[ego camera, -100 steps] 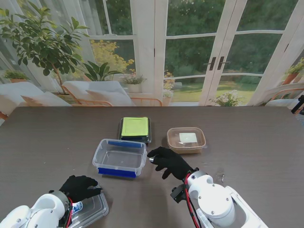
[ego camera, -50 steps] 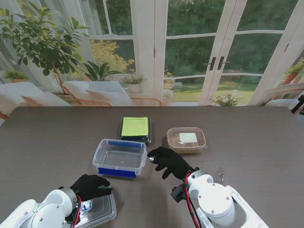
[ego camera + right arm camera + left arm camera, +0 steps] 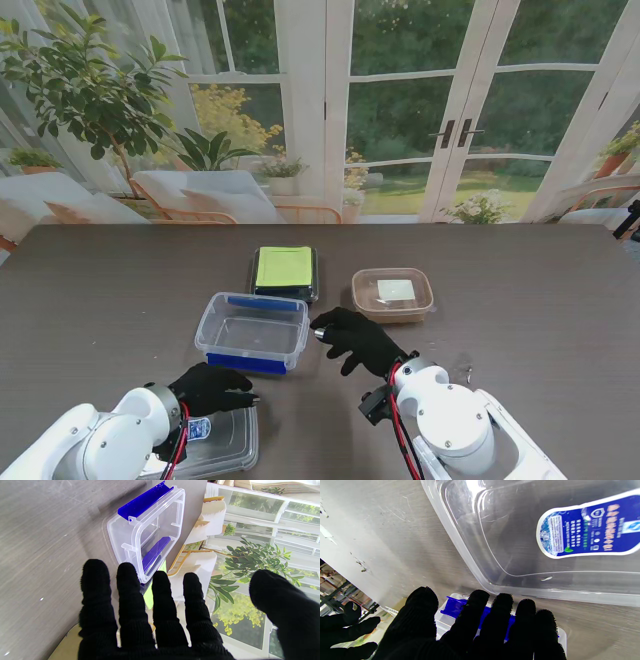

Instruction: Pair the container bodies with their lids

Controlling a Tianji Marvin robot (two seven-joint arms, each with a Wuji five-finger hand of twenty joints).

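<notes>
Left hand rests on the clear flat plastic lid with blue label, grip unclear; right hand spread, empty, beside the clear rectangular blue-latched container, long axis left-right, mid-table.

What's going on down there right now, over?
Left hand on clear plastic lid, grip unclear. Right hand open beside clear blue-clipped box. Nothing between lid and box.
</notes>
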